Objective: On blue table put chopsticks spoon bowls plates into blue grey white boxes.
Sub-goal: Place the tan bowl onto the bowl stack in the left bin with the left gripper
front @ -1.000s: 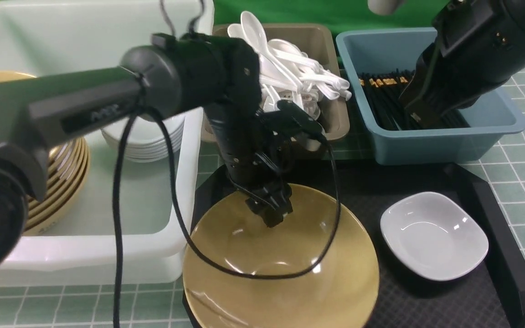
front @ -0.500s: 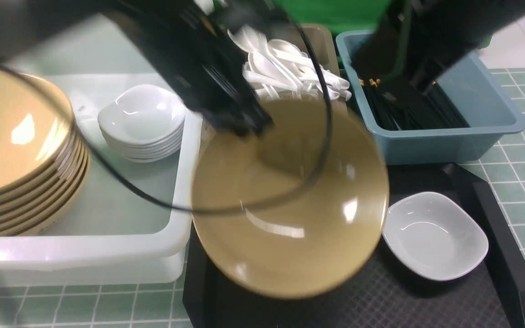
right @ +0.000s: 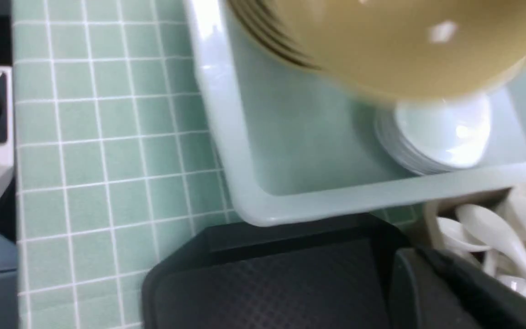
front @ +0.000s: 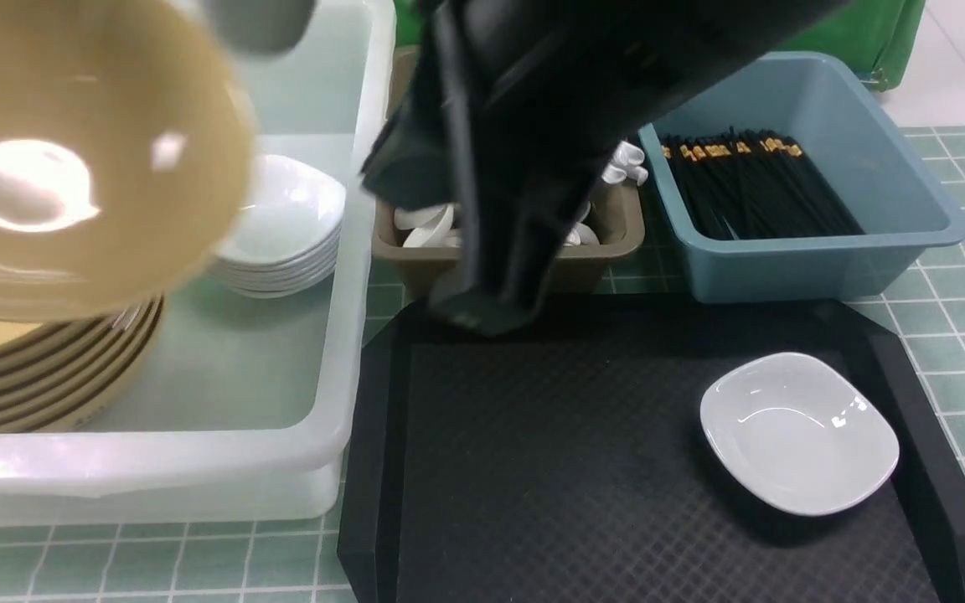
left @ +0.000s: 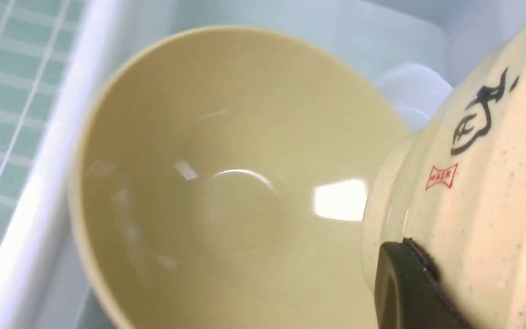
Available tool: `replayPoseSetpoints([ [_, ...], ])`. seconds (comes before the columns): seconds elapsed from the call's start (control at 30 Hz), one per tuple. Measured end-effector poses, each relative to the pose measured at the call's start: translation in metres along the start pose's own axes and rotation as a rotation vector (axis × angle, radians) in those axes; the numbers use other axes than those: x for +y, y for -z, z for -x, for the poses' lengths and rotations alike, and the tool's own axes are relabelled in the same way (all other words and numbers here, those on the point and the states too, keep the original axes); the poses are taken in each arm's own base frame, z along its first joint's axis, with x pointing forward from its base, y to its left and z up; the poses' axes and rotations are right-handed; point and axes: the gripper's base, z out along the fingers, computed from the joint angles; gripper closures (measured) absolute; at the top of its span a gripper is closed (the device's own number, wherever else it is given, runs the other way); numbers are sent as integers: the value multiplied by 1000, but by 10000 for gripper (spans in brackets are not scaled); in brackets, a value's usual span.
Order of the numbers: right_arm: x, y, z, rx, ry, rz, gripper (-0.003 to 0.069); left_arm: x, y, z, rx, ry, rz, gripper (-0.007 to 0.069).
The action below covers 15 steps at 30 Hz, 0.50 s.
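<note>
One tan bowl (front: 89, 193) is being held, pinched at its rim by left gripper (left: 409, 283), above white tub's (front: 319, 435) near-left corner; right gripper (right: 423, 283) is being kept pressed together; one white plate (front: 801, 434) is lying near black tray's (front: 533, 502) right edge.

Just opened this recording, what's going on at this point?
The robot is putting tableware into boxes. Its left gripper is shut on a tan bowl, held above the stack of tan bowls in the large white tub. A pile of white plates sits in there too. The right gripper is shut; its arm reaches over the grey bin of spoons. Chopsticks lie in the blue bin, and one white plate remains on the black tray.
</note>
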Motion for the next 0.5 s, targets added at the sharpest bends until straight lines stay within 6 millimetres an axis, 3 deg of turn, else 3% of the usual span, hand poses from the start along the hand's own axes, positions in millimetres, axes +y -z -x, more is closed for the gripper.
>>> replayPoseSetpoints([
  [0.13, 0, -1, 0, 6, 1, 4, 621, 39, -25, 2, -21, 130, 30, 620],
  [0.3, 2, -1, -3, 43, 1, 22, 621, 62, -60, 2, 55, 146, 77, 592],
  [0.5, 2, -1, -6, 75, 9, 16, 621, 75, -80, 1, 104, 132, 96, 447],
])
